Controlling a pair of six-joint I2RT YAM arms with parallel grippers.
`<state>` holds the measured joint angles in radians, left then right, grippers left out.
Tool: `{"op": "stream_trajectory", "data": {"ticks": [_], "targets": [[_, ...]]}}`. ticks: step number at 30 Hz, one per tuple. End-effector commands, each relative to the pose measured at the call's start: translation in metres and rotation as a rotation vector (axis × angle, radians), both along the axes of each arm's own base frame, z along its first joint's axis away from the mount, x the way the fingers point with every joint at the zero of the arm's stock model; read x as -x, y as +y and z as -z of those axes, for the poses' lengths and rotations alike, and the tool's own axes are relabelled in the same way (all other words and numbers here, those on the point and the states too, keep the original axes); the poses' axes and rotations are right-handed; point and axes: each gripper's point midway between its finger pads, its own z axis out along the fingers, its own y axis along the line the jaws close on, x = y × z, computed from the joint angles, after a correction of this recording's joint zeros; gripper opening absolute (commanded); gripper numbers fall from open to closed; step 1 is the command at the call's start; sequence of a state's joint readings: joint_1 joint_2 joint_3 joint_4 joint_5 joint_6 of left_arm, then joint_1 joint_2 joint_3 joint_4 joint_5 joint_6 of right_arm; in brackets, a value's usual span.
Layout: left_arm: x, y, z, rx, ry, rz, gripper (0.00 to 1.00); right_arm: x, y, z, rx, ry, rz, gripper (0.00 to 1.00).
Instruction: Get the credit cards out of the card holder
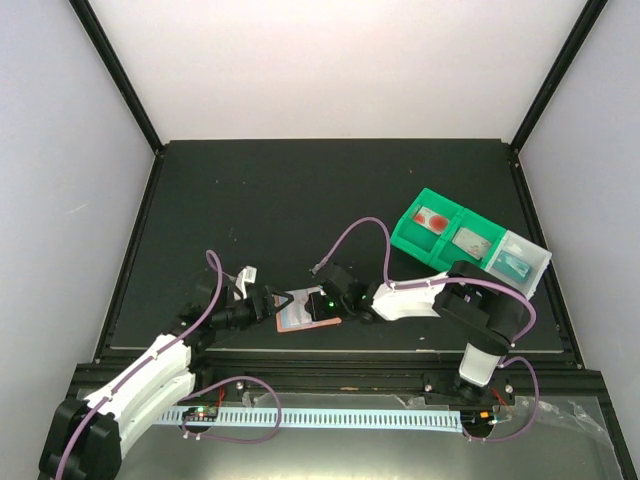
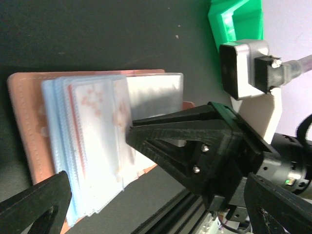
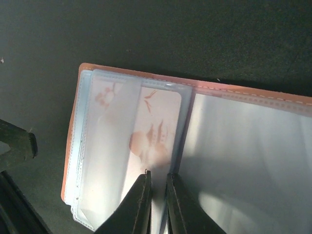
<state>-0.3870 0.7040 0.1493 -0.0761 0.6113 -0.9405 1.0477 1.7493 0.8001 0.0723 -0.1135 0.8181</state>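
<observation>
- The card holder lies open on the black table near its front edge, between the two arms; a pink-patterned card sits in a clear sleeve.
- The right gripper is pinched almost together at that card's edge; whether it grips card, sleeve or nothing, I cannot tell; catching the sleeve would likely drag the whole holder.
- The left gripper gapes wide beside the holder, pinning nothing; the holder may slide or lift.

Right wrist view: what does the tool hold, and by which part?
The right tool appears to pinch the lower edge of a card sleeve in the card holder, beside the fold.
</observation>
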Motion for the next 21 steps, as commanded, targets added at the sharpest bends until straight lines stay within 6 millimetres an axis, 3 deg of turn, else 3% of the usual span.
{"op": "stream_trajectory", "data": {"ticks": [1,12,17,21], "targets": [[-0.01,-0.01,-0.035,0.083,-0.091,0.023,0.99,0.004,-0.01,0.018,0.026,0.014,0.021,0.1],[-0.016,-0.013,-0.034,0.103,-0.128,0.021,0.99,0.019,0.0,0.016,-0.098,0.098,0.009,0.05],[-0.019,-0.01,-0.02,0.061,-0.106,0.008,0.99,0.014,-0.006,0.003,-0.063,0.05,0.007,0.15],[-0.019,-0.011,-0.012,0.048,-0.093,0.018,0.99,0.015,-0.006,-0.002,-0.045,0.043,-0.014,0.17]]}}
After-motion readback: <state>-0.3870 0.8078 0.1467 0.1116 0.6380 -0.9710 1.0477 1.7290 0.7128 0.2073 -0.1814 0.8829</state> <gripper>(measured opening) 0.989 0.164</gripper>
